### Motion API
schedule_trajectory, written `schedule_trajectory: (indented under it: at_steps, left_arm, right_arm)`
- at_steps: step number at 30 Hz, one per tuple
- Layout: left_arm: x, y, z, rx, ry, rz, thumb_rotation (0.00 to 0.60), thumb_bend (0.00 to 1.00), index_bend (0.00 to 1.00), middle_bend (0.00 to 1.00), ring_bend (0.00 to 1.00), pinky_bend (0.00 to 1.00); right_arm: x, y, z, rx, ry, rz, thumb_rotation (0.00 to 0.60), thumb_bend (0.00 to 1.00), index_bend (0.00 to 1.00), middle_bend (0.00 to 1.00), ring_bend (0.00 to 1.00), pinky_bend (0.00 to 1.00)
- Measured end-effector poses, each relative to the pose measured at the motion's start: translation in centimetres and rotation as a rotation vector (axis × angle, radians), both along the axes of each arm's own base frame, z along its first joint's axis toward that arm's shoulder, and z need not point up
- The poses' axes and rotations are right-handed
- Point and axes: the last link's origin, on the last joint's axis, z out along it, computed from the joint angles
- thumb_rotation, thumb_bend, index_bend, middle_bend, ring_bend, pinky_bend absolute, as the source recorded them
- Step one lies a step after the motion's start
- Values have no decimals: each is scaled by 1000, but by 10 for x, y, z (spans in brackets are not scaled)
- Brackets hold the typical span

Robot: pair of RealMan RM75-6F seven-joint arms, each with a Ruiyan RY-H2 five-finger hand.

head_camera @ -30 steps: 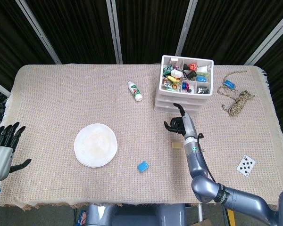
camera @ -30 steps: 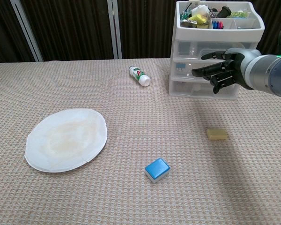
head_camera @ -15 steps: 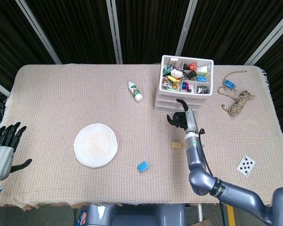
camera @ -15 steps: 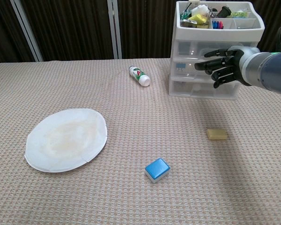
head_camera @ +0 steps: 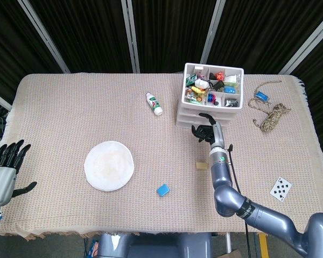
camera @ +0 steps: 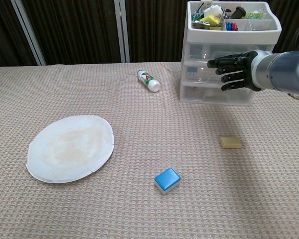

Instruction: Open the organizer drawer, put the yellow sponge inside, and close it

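The white drawer organizer [head_camera: 203, 112] [camera: 199, 79] stands at the far right of the table, its drawers closed and its top tray full of small items. My right hand [head_camera: 206, 130] [camera: 231, 68] hovers just in front of the drawer fronts, fingers spread and holding nothing. The yellow sponge [camera: 230, 142] [head_camera: 202, 165] lies on the cloth nearer to me, below that hand. My left hand [head_camera: 5, 166] stays at the table's left edge, fingers apart and empty.
A white paper plate [head_camera: 109, 165] [camera: 70, 147] lies left of centre. A blue sponge [head_camera: 162, 189] [camera: 167, 179] sits near the front. A small white bottle [head_camera: 154, 103] [camera: 148, 80] lies left of the organizer. Rope [head_camera: 272, 115] and playing card [head_camera: 280, 188] lie on the right.
My right hand has risen and moved toward the organizer, from just short of it to right in front of its drawers. The left hand has not moved.
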Motion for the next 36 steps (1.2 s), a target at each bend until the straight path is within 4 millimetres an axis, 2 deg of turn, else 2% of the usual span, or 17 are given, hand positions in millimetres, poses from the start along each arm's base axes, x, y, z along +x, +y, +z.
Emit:
schedule_trajectory:
  at_steps: [25, 36]
  left_arm:
    - [0, 0, 0, -1, -2, 2, 600, 111, 59, 0, 0, 0]
    - [0, 0, 0, -1, -4, 4, 600, 112, 59, 0, 0, 0]
  right_arm:
    - [7, -2, -3, 24, -75, -37, 600, 323, 273, 788, 767, 682]
    - [7, 13, -5, 55, -90, -23, 600, 323, 273, 787, 767, 682]
